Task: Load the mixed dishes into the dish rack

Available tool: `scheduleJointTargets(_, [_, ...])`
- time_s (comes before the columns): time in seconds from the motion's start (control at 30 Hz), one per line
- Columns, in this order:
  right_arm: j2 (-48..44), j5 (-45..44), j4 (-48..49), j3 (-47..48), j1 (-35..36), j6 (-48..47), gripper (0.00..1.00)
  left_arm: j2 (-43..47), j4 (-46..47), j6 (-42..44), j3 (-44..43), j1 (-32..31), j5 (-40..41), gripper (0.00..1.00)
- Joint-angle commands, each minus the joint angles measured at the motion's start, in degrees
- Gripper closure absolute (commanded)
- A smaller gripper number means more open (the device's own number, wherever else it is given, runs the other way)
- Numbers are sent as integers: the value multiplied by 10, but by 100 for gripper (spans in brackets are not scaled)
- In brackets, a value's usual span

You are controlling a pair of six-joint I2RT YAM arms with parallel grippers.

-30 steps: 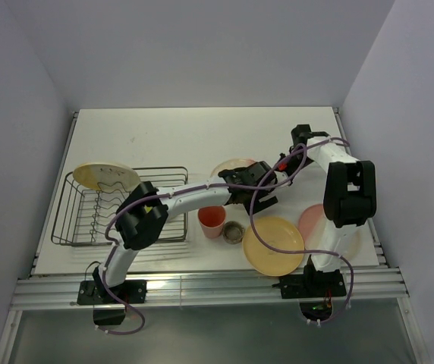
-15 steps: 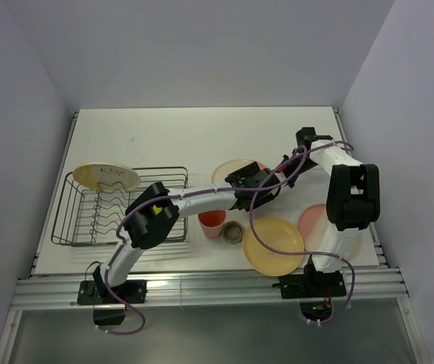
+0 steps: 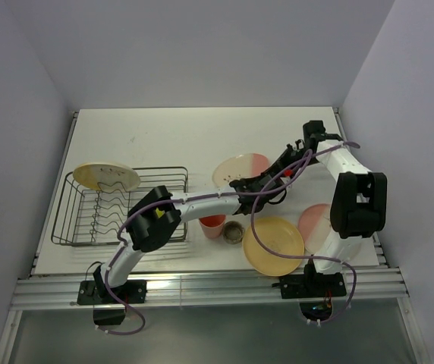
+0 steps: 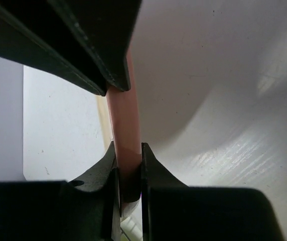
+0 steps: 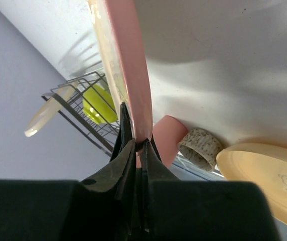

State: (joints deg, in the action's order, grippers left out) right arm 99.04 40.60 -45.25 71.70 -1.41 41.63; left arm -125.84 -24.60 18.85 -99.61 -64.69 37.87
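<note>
Handover is what I'm reading here: both arms are meeting over the middle of the worktop point(image 3: 171, 133), a little toward its right edge, and both are gripping the cream-and-pink plate point(image 3: 238, 168), which is hanging tilted, lifted off the surface. Through the left wrist view I'm seeing the left gripper point(image 4: 128, 153) pinched nearly closed on the plate's pink rim, a finger pressing on either side. The right gripper point(image 5: 137, 143) is doing the same on another stretch of that rim, jaws all but together with only the plate edge between them. The dish rack point(image 3: 164, 171) is sitting by the left edge, toward the near-left corner, with a cream sprig plate point(image 3: 105, 176) leaning at its far-left corner. Waiting along the near edge are the pink cup point(image 3: 212, 223), the tiny grey-brown cup point(image 3: 234, 231), the yellow-orange plate point(image 3: 274, 246) and, nearer the right edge, the pink plate point(image 3: 314, 220). I'm judging the plate to be passing from right arm to left, since the left arm is the one beside the rack. Next I'm wanting the right fingers to let go cleanly while the left holds firm. Then comes swinging the plate leftward, standing it on edge and lowering it into a free gap between the wavy divider wires.
</note>
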Motion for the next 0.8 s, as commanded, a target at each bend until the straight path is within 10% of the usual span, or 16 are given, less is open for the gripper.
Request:
scheduleJointTargets(0.0, [-40,8,-19,9,-19,-1,87,16,-1,-39,-8,20,-47,100])
scheduleJointTargets(0.1, [-58,-1,-19,49,-29,-12,48,32,-4,-44,-5,21,-59,100])
scheduleJointTargets(0.2, [-75,-5,-25,86,-39,-16,40,51,-14,-63,-15,31,-85,100])
scheduleJointTargets(0.77, [-170,-25,3,21,-94,8,39,190,-39,-229,-144,133,-232,100])
